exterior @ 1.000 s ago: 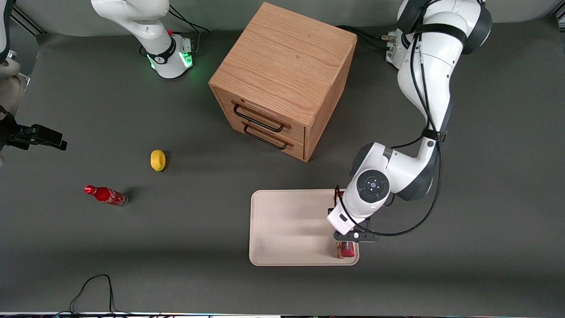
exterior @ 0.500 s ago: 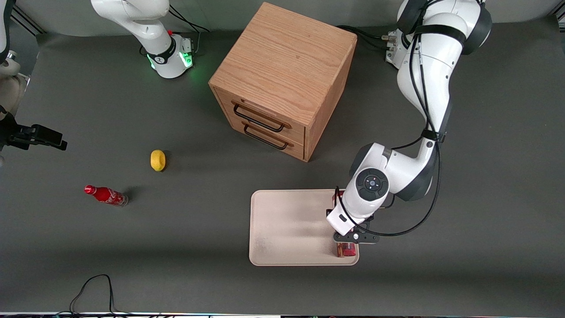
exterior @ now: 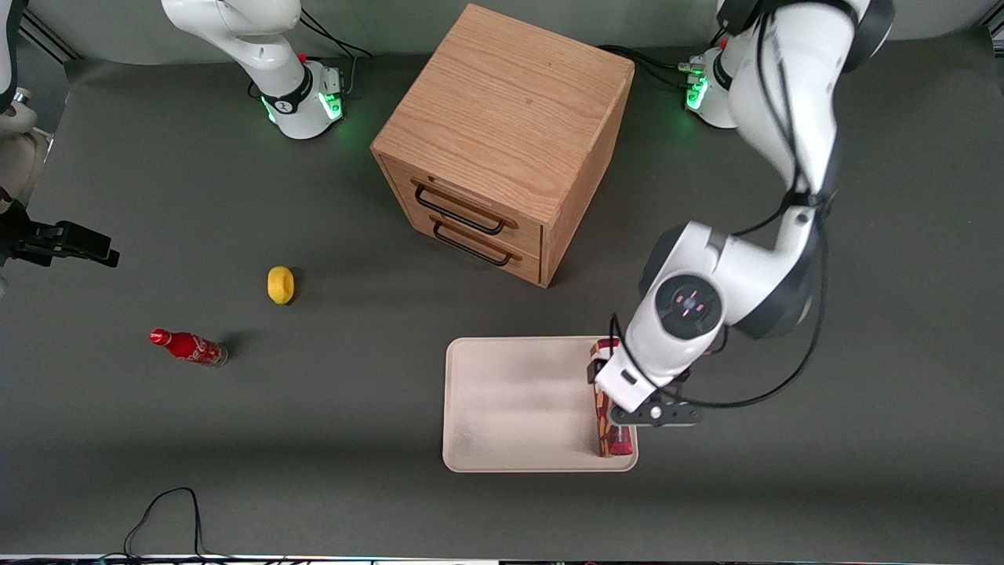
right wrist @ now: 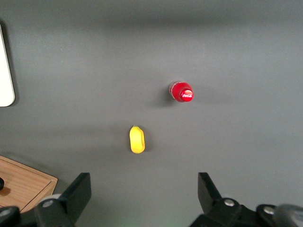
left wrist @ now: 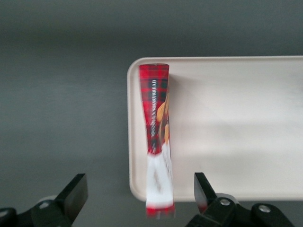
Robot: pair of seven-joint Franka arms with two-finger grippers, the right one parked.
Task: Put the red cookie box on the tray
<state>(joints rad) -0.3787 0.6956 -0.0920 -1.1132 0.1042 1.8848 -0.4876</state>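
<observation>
Front and wrist views, release stage. The red cookie box (exterior: 602, 408) stands on its narrow long edge on the tray (exterior: 510, 408), along the rim at the working arm's end, one short end close to the rim nearer the front camera. The pincer (left wrist: 140, 189) hangs above the box with its fingers (left wrist: 75, 191) spread wide, well clear of the cardboard on both sides; it pinches nothing. The placement looks essentially complete, so the step in hand is judged to be the retreat.

To do it well: lift straight up, keeping the spread fingers centred over the box so neither one brushes it. A box balanced on a thin edge is likely to topple at a light sideways touch, and a fall toward the rim could carry it partly off the tray. Swing the arm away only once the fingertips are above the box's upper edge.

Elsewhere on the worktop: a wooden drawer cabinet (exterior: 502, 141) farther from the front camera than the tray; a yellow lemon (exterior: 280, 284) and a small red cola bottle (exterior: 187, 347) toward the parked arm's end.
</observation>
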